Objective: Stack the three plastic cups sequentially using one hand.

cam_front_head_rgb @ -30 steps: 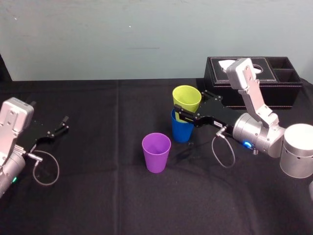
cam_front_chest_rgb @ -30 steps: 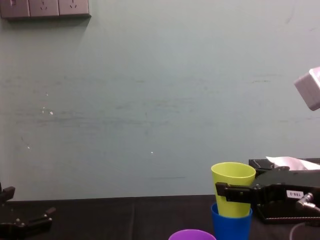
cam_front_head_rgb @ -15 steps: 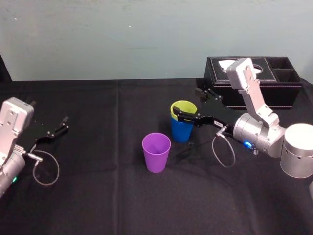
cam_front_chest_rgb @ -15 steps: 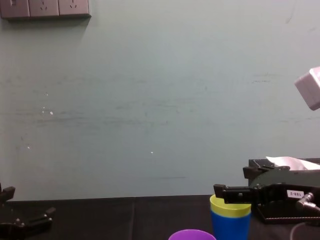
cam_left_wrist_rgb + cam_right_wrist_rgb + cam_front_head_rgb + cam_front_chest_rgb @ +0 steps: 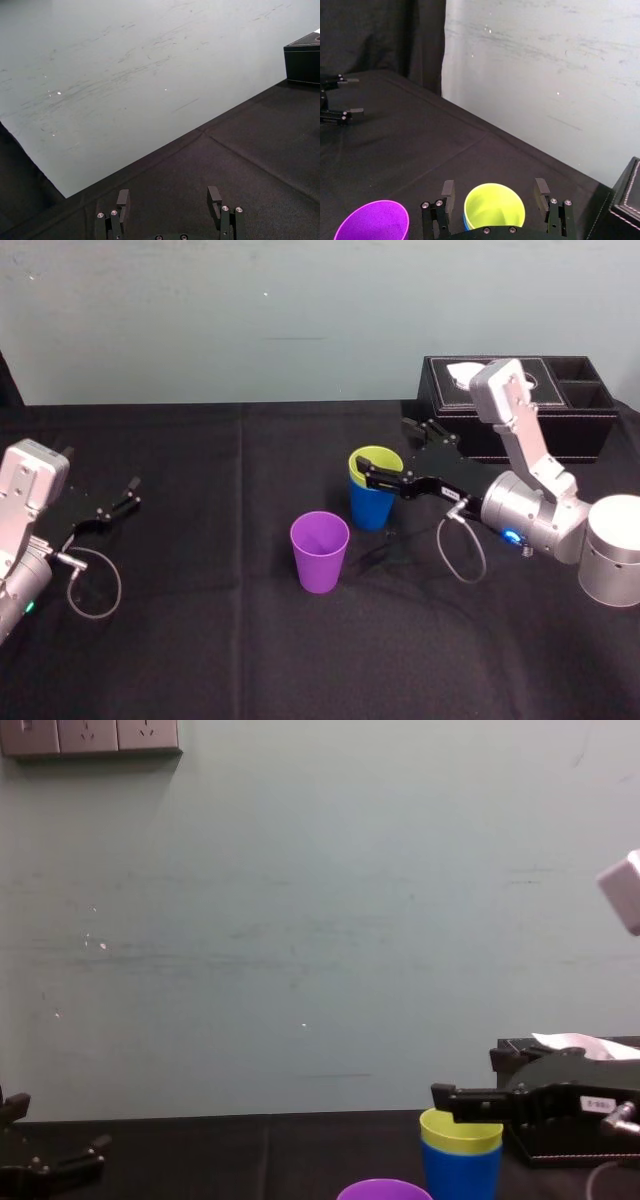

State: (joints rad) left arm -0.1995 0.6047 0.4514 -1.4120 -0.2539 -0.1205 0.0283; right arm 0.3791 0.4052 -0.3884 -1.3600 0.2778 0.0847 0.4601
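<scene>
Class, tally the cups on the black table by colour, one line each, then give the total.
Purple cup: 1
Blue cup: 1
Yellow-green cup, sitting inside the blue one: 1
Total: 3

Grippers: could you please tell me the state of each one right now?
Left gripper: open, empty.
Right gripper: open, straddling the yellow-green cup nested in the blue cup.

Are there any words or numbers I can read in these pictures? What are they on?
White label on the right gripper: dark marks, too small and blurred to read.
Purple cup, yellow-green cup, blue cup, black box, wall sockets: no writing to be seen.
</scene>
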